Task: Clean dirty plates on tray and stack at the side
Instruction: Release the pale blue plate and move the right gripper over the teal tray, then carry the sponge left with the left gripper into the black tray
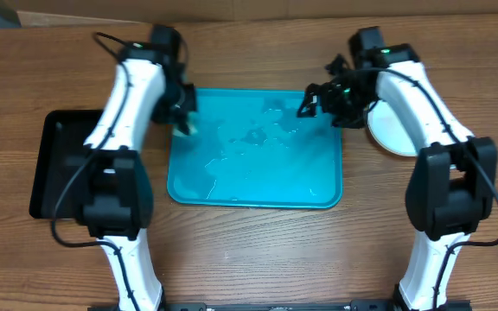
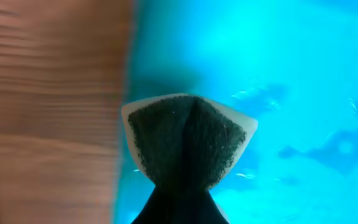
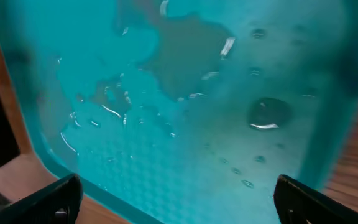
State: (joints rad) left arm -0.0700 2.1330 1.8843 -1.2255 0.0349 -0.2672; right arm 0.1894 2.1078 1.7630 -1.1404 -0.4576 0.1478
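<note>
A wet blue tray (image 1: 255,161) lies mid-table with water puddles and no plate on it; it fills the right wrist view (image 3: 185,112) and the right part of the left wrist view (image 2: 272,81). A white plate (image 1: 390,130) sits on the table right of the tray, partly under the right arm. My left gripper (image 1: 182,121) is at the tray's top left corner, shut on a folded sponge (image 2: 188,140) with a dark scrub face and white edge. My right gripper (image 1: 316,97) hovers over the tray's top right corner, its fingers (image 3: 179,202) open and empty.
A black bin (image 1: 59,160) stands on the table left of the tray. Bare wooden table (image 1: 258,250) runs along the front. Cardboard shows at the far edge (image 1: 258,17).
</note>
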